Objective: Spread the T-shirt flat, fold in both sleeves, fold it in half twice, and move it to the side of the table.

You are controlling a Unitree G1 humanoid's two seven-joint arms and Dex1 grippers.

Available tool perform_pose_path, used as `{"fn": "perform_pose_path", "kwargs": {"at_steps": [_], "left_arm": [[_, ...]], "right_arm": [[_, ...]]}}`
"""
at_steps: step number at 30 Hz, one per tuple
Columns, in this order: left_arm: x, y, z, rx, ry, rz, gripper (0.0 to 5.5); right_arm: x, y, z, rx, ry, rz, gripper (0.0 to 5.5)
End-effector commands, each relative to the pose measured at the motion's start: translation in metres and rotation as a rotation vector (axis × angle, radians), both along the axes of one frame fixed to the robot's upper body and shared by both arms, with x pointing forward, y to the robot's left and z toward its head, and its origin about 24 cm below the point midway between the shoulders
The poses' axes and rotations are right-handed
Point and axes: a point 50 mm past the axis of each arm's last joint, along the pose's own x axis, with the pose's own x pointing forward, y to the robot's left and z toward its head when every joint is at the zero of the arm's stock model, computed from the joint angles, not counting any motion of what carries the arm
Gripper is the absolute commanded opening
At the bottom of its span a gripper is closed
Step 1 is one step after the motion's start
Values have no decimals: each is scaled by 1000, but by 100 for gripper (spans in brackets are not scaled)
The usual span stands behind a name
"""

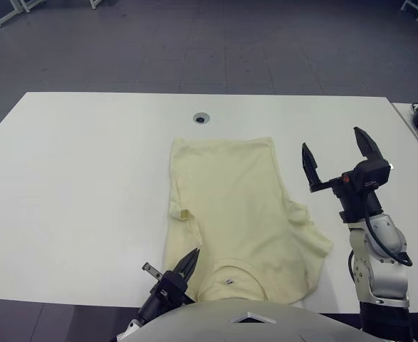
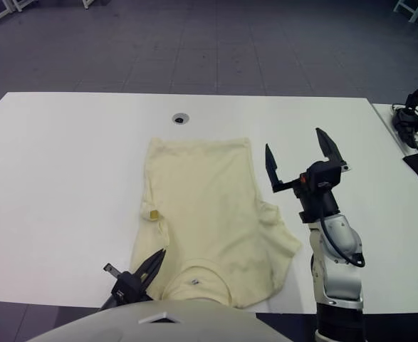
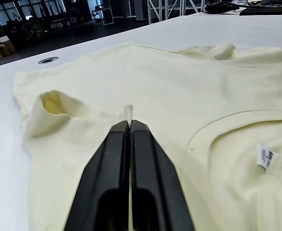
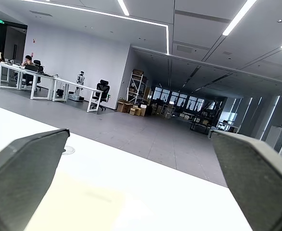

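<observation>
Collar (image 1: 230,274) is the nearest part of the pale yellow T-shirt (image 1: 230,206), which lies at the robot's edge of the white counter (image 1: 73,178). The neck label (image 3: 264,158) is turned up. The shirt's long axis runs straight away from the robot, with the neck pointing back at it and the hem (image 1: 223,141) at the far end.

Just left of the collar, the left tool (image 1: 192,254) sits low on the shoulder cloth. Seen from the head it is a dark wedge. The left wrist camera, close in, shows its two black fingers (image 3: 107,163) pressed together with a small peak of fabric nipped at their tips.

Beyond that, the left sleeve (image 1: 184,217) is turned inward onto the body, its rolled opening gaping in the wrist picture. The right sleeve (image 1: 312,239) spills outward in a rumpled lobe toward the right arm.

The right tool (image 1: 331,139) is held up above the counter, to the right of the shirt and apart from it. Its fingers are spread wide and grip nothing. Its own camera looks out between the two grey pads (image 4: 25,178) across the counter to the room behind.

Past the hem, a round metal grommet (image 1: 201,117) is set in the counter, near the shirt but not touching it. Grey floor lies beyond the far edge.
</observation>
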Motion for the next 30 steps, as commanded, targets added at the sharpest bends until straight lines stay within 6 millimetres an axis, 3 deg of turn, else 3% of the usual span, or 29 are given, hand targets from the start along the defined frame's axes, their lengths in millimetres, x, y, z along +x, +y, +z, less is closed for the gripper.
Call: {"fn": "perform_pose_path", "kwargs": {"at_steps": [1,12,26,30], "left_arm": [[-4,2,-8,52,65,-35,1],[-3,0,2,-64,63,-70,1],[-3,-5,12,-198,149,-164,226],[21,15,34,-251,55,-58,251]], "right_arm": [[2,0,2,-16,-7,6,540],[2,1,1,-19,-1,12,540],[0,-4,-5,59,74,49,540],[-9,-24,-15,264,236,148,540]]}}
